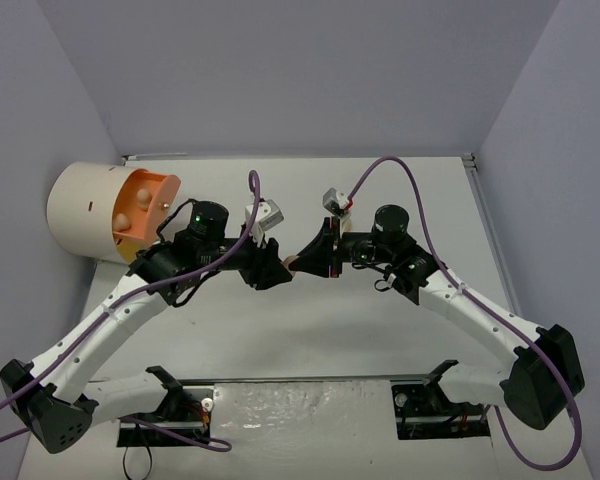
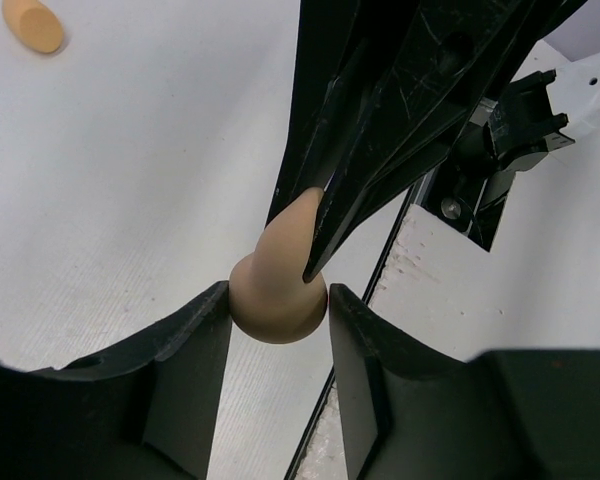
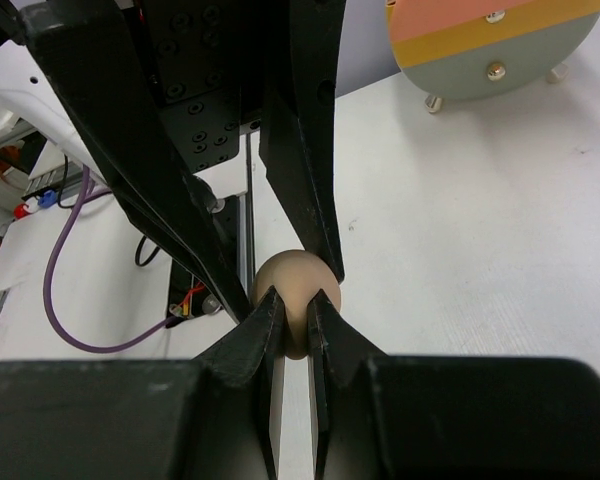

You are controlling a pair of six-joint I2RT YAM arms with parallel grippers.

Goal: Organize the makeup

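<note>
Two arms are meeting over the middle of the worktop (image 1: 380,190), and I've got the left arm (image 1: 110,320) reaching in from the near-left corner and the right arm (image 1: 480,315) from the near-right. Out by the far-left corner the big cream cylinder (image 1: 80,205) lies on its side, orange front facing the centre, with a couple of peach rounded shapes inside that I can't make out clearly.

Now the left gripper (image 2: 278,305): its fingers sit either side of the broad end of a peach egg-shaped sponge (image 2: 276,285), touching it on both flanks. Facing it, the right gripper (image 3: 294,300) is pinched tight on the narrow tip of the same sponge. So the right is clamped on it while the left is still closing, the sponge between them above the white surface near the worktop's centre.

On the left wrist view I also see a second peach sponge (image 2: 32,24) lying on the top, well apart from the grippers.
</note>
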